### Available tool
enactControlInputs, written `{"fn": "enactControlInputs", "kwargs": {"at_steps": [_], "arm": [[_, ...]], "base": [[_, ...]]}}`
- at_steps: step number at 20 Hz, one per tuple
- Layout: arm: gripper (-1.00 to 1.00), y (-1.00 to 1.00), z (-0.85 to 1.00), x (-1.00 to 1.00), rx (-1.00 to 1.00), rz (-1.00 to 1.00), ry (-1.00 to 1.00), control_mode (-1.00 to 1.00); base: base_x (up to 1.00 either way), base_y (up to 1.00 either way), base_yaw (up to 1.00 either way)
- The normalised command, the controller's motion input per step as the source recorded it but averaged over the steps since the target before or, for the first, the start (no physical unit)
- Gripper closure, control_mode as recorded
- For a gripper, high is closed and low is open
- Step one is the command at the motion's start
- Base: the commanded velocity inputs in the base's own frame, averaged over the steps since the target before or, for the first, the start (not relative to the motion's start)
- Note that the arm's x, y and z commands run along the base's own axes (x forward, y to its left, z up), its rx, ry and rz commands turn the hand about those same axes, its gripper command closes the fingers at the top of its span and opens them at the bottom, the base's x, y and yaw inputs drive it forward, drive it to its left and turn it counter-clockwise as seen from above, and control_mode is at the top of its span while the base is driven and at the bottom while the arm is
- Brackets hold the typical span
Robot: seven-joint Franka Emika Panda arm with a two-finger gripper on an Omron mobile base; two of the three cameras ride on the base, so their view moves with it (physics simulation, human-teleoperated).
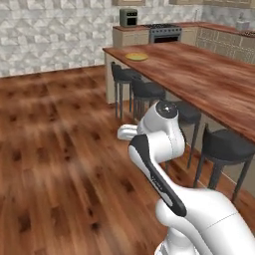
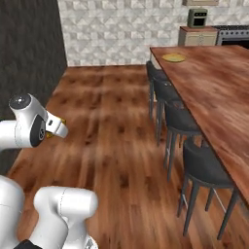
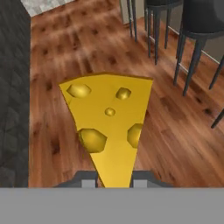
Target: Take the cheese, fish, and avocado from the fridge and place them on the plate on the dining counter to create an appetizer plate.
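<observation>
Yellow cheese (image 3: 109, 127) clamped in jaws; plate (image 1: 136, 57) on dining counter (image 1: 209, 79).

Wood-plank floor (image 1: 60, 149) throughout. Pale stone-tiled wall (image 1: 55, 35) seen behind. Dark stools (image 2: 177, 119) lined up in a row; stove (image 1: 164, 32) set between beige cabinets (image 1: 130, 37).

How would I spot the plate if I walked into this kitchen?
Find the long reddish-brown wooden dining counter with dark stools along one side. Follow it to its far end, towards the stove. The plate lies there near the corner: a flat round yellow disc, the one thing lying on that wood.
</observation>
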Motion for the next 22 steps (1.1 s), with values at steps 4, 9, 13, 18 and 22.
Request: {"fn": "enactControlInputs", "kwargs": {"at_steps": [4, 9, 13, 18, 22], "arm": [[1.00, 0.00, 0.00, 0.00, 0.00, 0.00, 0.00, 1.00], [1.00, 0.00, 0.00, 0.00, 0.00, 0.00, 0.00, 1.00], [1.00, 0.00, 0.00, 0.00, 0.00, 0.00, 0.00, 1.00], [1.00, 0.00, 0.00, 0.00, 0.00, 0.00, 0.00, 1.00], [1.00, 0.00, 0.00, 0.00, 0.00, 0.00, 0.00, 1.00]], "base": [[0.96, 1.00, -0.43], [0.95, 1.00, -0.42], [0.99, 1.00, -0.42], [0.99, 1.00, -0.41], [0.95, 1.00, -0.39]]}}
